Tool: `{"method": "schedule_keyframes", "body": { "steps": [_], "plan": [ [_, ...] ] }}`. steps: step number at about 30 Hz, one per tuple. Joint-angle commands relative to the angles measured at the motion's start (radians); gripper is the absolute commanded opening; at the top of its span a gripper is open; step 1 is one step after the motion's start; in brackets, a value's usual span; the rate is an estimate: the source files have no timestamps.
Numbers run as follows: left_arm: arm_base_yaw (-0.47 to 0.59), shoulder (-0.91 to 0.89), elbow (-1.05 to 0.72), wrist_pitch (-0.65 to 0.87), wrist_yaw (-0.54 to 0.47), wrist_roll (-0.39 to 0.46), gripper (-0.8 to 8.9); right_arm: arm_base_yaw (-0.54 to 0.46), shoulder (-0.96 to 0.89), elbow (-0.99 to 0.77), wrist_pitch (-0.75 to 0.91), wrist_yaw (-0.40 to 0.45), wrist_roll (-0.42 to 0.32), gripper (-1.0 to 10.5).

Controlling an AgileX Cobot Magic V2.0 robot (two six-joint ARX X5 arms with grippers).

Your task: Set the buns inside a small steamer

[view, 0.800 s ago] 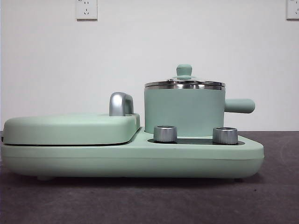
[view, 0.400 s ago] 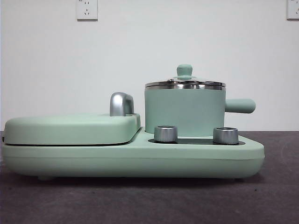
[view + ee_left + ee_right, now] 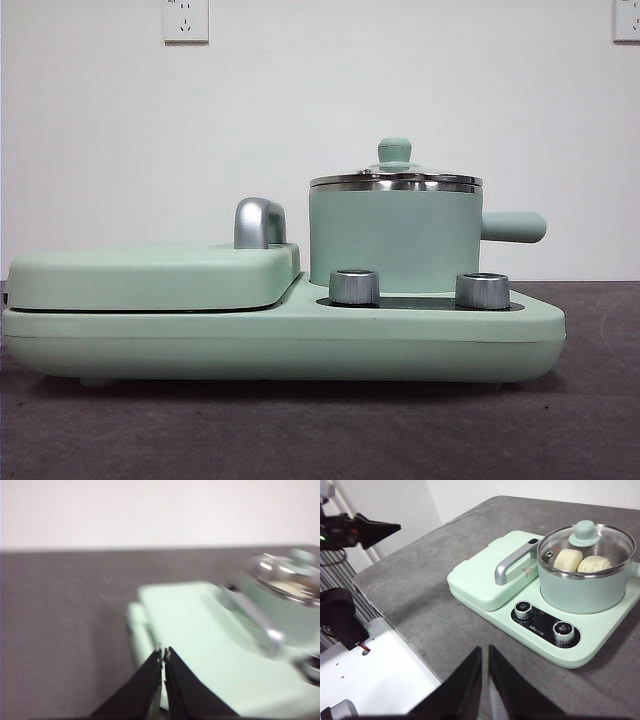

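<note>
**Buns in steamer, lid on, both arms clear**

Sitting on the green cooker base (image 3: 300, 345), the steamer (image 3: 395, 240) is closed by its glass lid (image 3: 585, 542). Through the glass the right wrist view shows both buns inside: the smooth bun (image 3: 568, 559) at about 9 o'clock in the pot, the ribbed bun (image 3: 593, 563) just beside it toward 3 o'clock, the two touching or nearly so. Steamer handle (image 3: 513, 227) points to 3 o'clock in the front view. Griddle lid (image 3: 150, 275) lies shut at 9 o'clock of the steamer, chrome handle (image 3: 259, 222) between them. Two knobs (image 3: 354, 286) stand in front of the pot.

Left gripper (image 3: 163, 654): jaws closed together, nothing held, off to the left of the cooker; view blurred. Right gripper (image 3: 485, 655): jaws nearly closed, narrow gap, empty, over the grey table (image 3: 420, 595), well apart from the cooker.
</note>
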Motion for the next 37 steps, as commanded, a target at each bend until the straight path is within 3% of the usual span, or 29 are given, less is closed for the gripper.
{"method": "schedule_keyframes", "body": {
  "steps": [1, 5, 12, 15, 19, 37],
  "plan": [
    [0.052, -0.040, -0.137, 0.130, -0.002, 0.095, 0.12, 0.006, 0.000, 0.008, 0.011, -0.003, -0.001, 0.2],
    [0.090, -0.097, -0.277, 0.223, -0.002, 0.082, 0.12, 0.006, 0.000, 0.008, 0.011, -0.002, -0.001, 0.2],
    [0.114, -0.117, -0.386, 0.258, -0.010, 0.069, 0.12, 0.006, 0.000, 0.008, 0.011, -0.002, -0.001, 0.2],
    [0.121, -0.117, -0.422, 0.257, -0.055, -0.005, 0.12, 0.006, 0.000, 0.008, 0.011, -0.002, -0.001, 0.2],
    [0.124, -0.117, -0.433, 0.305, -0.123, -0.017, 0.12, 0.006, 0.000, 0.009, 0.011, -0.002, -0.001, 0.2],
    [0.123, -0.117, -0.442, 0.308, -0.126, -0.028, 0.12, 0.006, 0.000, 0.010, 0.011, -0.002, -0.001, 0.2]
  ]
}}
